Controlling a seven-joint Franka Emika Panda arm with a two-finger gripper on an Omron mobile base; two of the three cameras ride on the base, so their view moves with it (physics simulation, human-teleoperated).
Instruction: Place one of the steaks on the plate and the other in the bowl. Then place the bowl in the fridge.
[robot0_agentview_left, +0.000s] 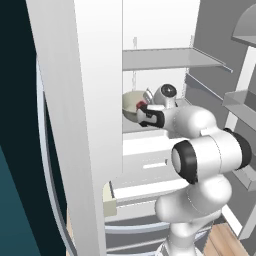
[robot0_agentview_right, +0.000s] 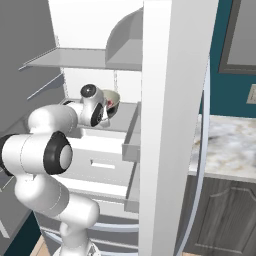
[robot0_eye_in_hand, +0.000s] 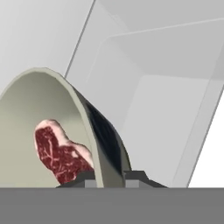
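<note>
My jaws were clamped on bowl (robot0_eye_in_hand: 52, 127) rim: one fingertip (robot0_eye_in_hand: 87, 180) inside bowl, other outside, wall pinched between. Bowl tipped on edge in hand view, beige inside facing camera. Steak (robot0_eye_in_hand: 59, 154) lay inside bowl, against inner wall, just beside inner fingertip, red with pale streaks. From both base views, bowl (robot0_agentview_left: 131, 103) sat deep in fridge (robot0_agentview_left: 160, 30) interior, under grey shelf (robot0_agentview_left: 170, 57), above white drawers (robot0_agentview_left: 145, 165). My gripper (robot0_agentview_left: 143, 106) reached in at bowl's near rim. Fridge door (robot0_agentview_left: 75, 125) stood open beside bowl.
</note>
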